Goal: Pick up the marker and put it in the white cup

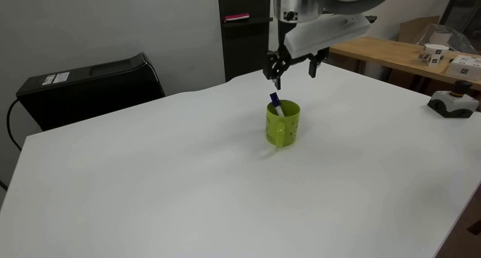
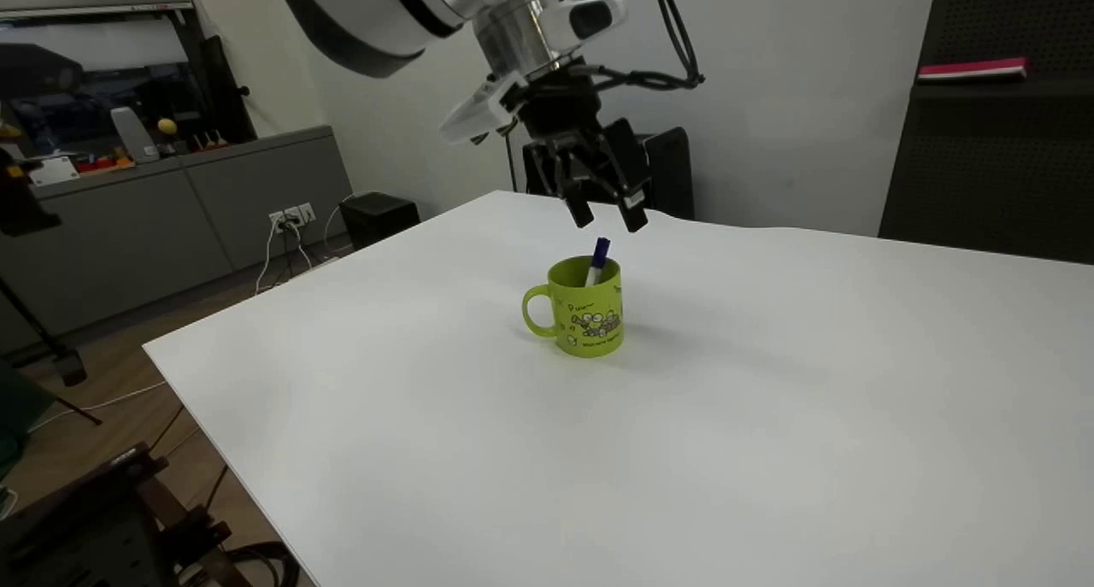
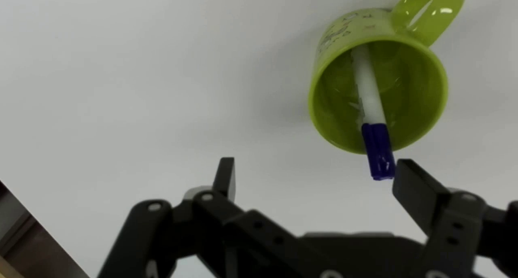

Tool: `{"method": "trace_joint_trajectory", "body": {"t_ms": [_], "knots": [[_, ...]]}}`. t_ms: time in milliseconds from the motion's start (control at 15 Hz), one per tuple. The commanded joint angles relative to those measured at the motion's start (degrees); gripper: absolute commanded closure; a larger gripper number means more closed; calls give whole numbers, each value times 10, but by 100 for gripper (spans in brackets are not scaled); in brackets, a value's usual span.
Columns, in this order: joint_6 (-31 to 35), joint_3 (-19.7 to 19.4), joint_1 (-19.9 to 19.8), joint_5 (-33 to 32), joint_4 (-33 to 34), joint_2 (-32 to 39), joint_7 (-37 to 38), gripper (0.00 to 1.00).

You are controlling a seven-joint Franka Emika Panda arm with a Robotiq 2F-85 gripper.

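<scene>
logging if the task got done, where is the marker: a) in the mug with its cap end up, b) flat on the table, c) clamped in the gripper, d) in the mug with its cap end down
a, since both exterior views show the marker tilted in the mug, its blue cap sticking out the top.

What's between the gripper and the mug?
The marker's blue cap, poking out of the green mug below the open gripper; both exterior views show it.
</scene>
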Motion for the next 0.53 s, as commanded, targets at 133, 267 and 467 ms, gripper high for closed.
{"method": "trace_joint_trajectory", "body": {"t_ms": [133,267,467], "knots": [[-93,54,-37,164,0,-59,-240,0],[-138,70,-48,216,0,-78,-326,0],[-197,76,-52,237,-2,-107,-405,0]]}}
